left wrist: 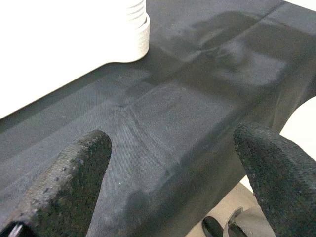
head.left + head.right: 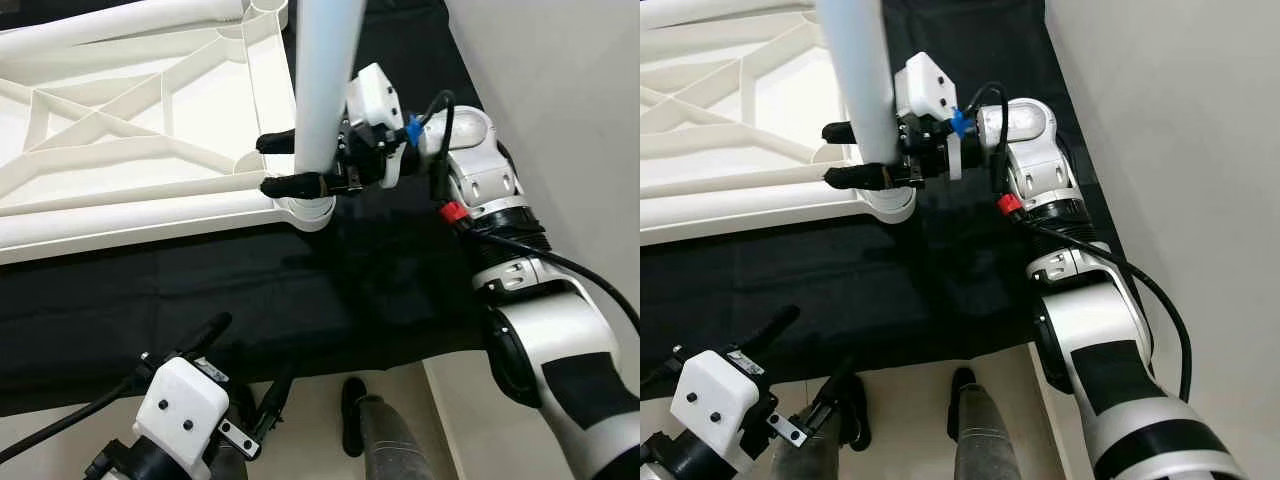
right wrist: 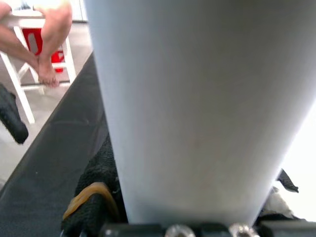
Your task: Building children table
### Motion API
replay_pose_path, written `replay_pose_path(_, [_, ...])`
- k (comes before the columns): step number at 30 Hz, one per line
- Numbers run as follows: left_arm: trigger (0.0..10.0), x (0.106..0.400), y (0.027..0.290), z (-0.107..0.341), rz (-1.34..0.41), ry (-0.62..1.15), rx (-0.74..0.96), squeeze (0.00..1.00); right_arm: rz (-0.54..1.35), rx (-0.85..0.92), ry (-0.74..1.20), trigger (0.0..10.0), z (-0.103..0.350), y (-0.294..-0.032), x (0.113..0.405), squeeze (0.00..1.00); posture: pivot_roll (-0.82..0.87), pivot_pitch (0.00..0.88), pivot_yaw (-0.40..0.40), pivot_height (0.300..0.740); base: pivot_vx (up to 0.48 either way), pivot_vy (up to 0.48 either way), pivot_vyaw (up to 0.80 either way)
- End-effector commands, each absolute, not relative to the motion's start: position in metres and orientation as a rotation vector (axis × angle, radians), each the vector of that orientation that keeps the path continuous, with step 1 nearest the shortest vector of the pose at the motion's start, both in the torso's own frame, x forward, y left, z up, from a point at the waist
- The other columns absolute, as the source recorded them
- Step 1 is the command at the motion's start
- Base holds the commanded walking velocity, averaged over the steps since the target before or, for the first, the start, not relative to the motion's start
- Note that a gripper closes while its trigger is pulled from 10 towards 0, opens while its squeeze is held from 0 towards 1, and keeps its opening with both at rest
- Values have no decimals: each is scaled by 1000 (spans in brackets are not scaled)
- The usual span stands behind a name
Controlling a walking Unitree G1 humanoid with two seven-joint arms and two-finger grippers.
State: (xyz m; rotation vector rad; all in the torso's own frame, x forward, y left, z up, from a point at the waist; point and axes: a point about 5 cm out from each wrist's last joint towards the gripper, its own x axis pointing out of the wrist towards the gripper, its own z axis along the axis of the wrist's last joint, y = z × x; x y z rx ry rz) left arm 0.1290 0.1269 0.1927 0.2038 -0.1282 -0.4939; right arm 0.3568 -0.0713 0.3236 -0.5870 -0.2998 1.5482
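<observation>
While one upturned white tabletop (image 2: 120, 150) lies on the black cloth (image 2: 250, 300), your right gripper (image 2: 300, 165) clamps its two fingers on the single upright white leg (image 2: 325, 80) at the corner socket (image 2: 305, 210). Your left gripper (image 2: 245, 375) hangs low, fingers (image 1: 64, 187) spread wide, touching nothing. The right wrist view adds a person's bare feet (image 3: 47, 74) by a chair.

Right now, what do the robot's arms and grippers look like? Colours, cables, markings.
The right arm is glossy silver-white with black joint bands, a red ring and a black cable looping along it; a blue clip sits at its wrist. The right gripper and left gripper each have a white housing and two long black textured fingers. The left housing has two dark screw holes.
</observation>
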Motion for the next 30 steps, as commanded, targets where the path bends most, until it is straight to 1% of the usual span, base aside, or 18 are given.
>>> replay_pose_path(1, [10000, 127, 126, 187, -498, -104, 195, 0, 1528, -617, -119, 10000, 294, -76, 363, 0, 90, 453, -21, 740, 0, 0, 0])
replay_pose_path(7, [10000, 127, 126, 187, -498, -106, 194, 0, 1542, -637, -61, 10000, 295, -76, 362, 0, 90, 453, -21, 740, 0, 0, 0])
replay_pose_path(15, [10000, 129, 126, 187, -496, -109, 195, 0, 1504, -597, -4, 10000, 297, -75, 365, 0, 75, 461, -30, 740, 0, 0, 0])
replay_pose_path(21, [10000, 129, 126, 187, -495, -110, 195, 0, 1497, -585, 6, 10000, 297, -74, 365, 0, 73, 462, -30, 740, 0, 0, 0])
replay_pose_path(30, [10000, 129, 126, 188, -495, -111, 195, 0, 1445, -478, 5, 10000, 293, -78, 368, 0, 74, 464, -29, 740, 0, 0, 0])
